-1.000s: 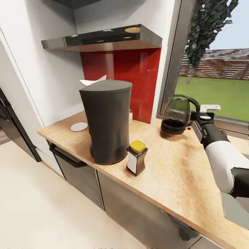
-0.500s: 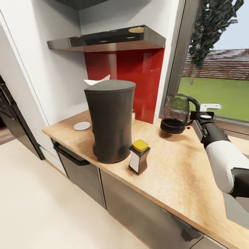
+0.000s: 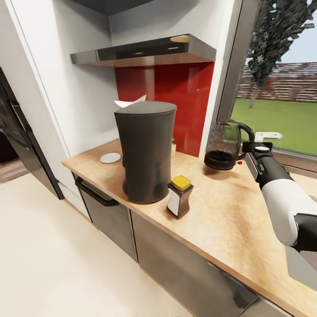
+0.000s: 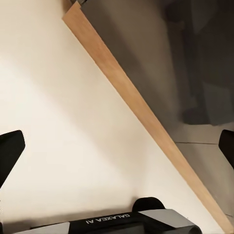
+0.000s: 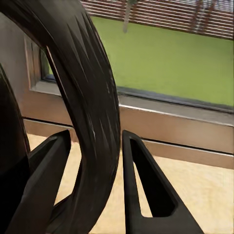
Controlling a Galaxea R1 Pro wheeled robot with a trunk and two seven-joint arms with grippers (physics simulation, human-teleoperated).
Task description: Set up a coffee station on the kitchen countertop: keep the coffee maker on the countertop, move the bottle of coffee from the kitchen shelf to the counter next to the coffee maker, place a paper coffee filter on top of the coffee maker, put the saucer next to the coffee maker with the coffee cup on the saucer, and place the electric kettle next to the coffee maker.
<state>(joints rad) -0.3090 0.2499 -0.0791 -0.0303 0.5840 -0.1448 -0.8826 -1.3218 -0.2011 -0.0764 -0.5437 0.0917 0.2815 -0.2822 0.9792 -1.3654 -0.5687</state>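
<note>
Peeking behind coffee maker (image 3: 146, 152), paper coffee filter (image 3: 128, 102), mostly hidden

You can read just one marking, "GALAXEA AI", printed on the black part of your left gripper (image 4: 114, 146); the coffee bottle's (image 3: 179, 195) white label shows nothing legible.
</note>
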